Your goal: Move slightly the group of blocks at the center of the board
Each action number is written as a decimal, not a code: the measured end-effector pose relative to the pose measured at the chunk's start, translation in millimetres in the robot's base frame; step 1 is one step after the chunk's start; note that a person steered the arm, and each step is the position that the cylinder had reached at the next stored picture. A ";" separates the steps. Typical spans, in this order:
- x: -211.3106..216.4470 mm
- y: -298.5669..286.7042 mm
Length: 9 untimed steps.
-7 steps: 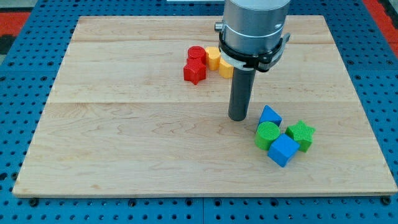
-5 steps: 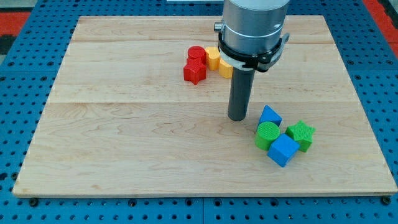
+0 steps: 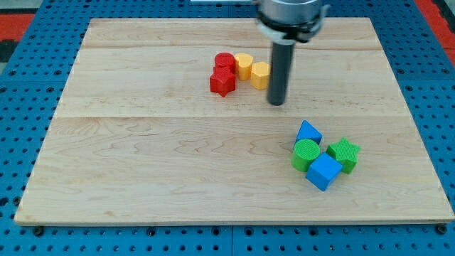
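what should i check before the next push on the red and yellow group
1. My tip located: ok, it sits just to the view's lower right of the yellow block.
2. Tip touching the group: cannot tell, it looks close to that yellow block.
3. Group together: ok, the red cylinder, red block, other yellow block and the first yellow one sit clustered.
4. Room to shift toward the view's left: ok, bare board there.
5. Blue and green blocks out of the way: ok, the cluster around the green cylinder lies apart.
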<state>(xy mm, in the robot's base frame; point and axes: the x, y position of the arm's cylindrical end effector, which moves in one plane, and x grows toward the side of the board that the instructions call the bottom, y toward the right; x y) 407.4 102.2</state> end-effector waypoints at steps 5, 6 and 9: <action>-70.4 -31.3; -62.3 -48.0; -62.9 -53.1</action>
